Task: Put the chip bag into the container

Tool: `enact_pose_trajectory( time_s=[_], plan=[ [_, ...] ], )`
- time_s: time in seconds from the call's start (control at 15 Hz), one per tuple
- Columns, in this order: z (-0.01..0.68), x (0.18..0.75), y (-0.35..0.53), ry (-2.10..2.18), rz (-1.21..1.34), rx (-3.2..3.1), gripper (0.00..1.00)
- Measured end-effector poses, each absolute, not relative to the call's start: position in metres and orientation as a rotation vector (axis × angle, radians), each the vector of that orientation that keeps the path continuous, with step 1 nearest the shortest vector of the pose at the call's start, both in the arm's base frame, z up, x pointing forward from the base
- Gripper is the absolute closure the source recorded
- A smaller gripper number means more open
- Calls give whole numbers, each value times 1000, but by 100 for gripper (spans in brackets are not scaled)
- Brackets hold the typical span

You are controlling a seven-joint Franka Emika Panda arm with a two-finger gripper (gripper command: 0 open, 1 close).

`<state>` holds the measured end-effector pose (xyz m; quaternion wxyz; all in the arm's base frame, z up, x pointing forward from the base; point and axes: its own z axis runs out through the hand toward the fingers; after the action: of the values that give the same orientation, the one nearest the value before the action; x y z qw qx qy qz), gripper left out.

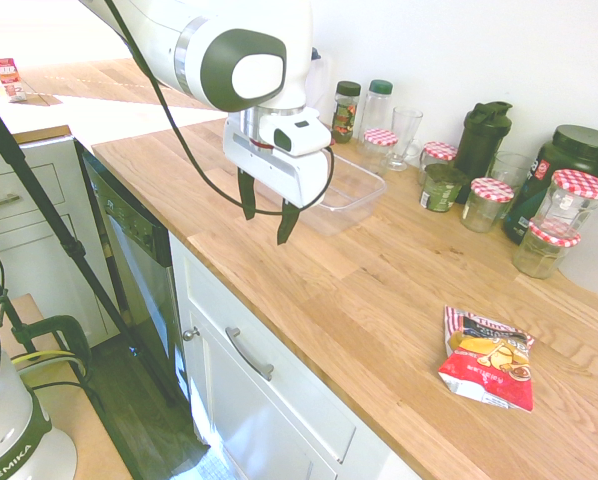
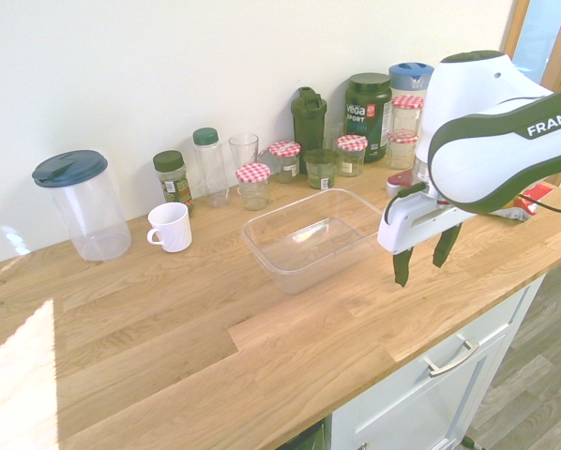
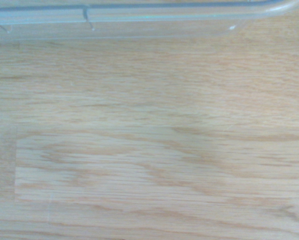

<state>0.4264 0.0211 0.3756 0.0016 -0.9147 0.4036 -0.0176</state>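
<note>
The chip bag [image 1: 487, 370], a small red packet with a chip picture, lies flat on the wooden countertop [image 1: 379, 290] around the middle of its depth, far from the arm. In the second exterior view only a red sliver of the chip bag [image 2: 534, 196] shows behind the arm. The container [image 1: 351, 188], a clear shallow tub, sits empty at mid-counter, and its whole outline is plain as the container [image 2: 262, 246] in the second exterior view. My gripper [image 1: 266, 222] hangs open and empty above bare wood beside the tub's front side, also seen as the gripper [image 2: 421, 266]. The wrist view shows the container rim [image 3: 139, 15] and wood grain.
Along the back wall stand jars with red-checked lids [image 1: 491, 203], dark shaker bottles [image 1: 481, 138], a green tub [image 2: 367, 105], drinking glasses [image 2: 244, 150], a white mug [image 2: 172, 227] and a clear pitcher with a blue lid [image 2: 82, 204]. The counter drops off at its front edge [image 1: 279, 315].
</note>
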Motion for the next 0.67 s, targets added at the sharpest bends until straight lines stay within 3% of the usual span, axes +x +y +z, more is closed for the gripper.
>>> enact_pose_trajectory(
  time_s=[0.33, 0.67],
  plan=[
    [386, 429, -7, 1302, -78, -2829, 0],
    [414, 425, -138, 1502, -166, -2686, 0]
  ],
)
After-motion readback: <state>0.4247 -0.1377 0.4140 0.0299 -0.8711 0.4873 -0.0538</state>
